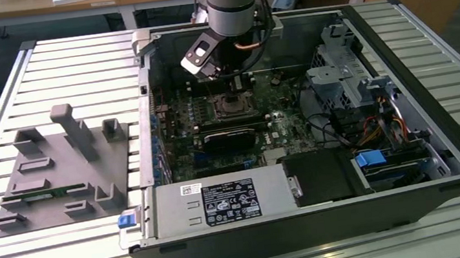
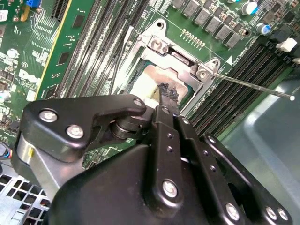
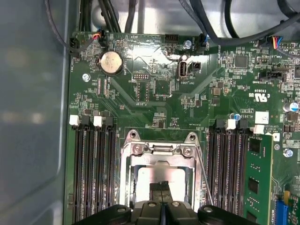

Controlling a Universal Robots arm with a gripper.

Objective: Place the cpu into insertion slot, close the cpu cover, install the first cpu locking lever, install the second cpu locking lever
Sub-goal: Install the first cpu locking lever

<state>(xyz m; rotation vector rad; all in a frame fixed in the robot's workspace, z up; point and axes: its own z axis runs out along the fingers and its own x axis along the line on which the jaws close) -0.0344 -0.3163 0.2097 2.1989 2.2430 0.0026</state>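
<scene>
Jaws pressed together with nothing gripped, gripper tips held at the cpu, contact not discernible, cpu seated in the insertion slot on the motherboard, cpu cover lowered around it, thin locking lever angled away from the socket.

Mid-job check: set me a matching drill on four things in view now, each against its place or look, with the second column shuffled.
1. cpu
2. locking lever
3. coin cell
4. grey fixture

A. outside the case, on the exterior view's left
B. thin rod angling away from the socket corner
C. silvery-beige, just beneath the gripper
D. round, silver, on the green board

Pairs: 1-C, 2-B, 3-D, 4-A
</scene>
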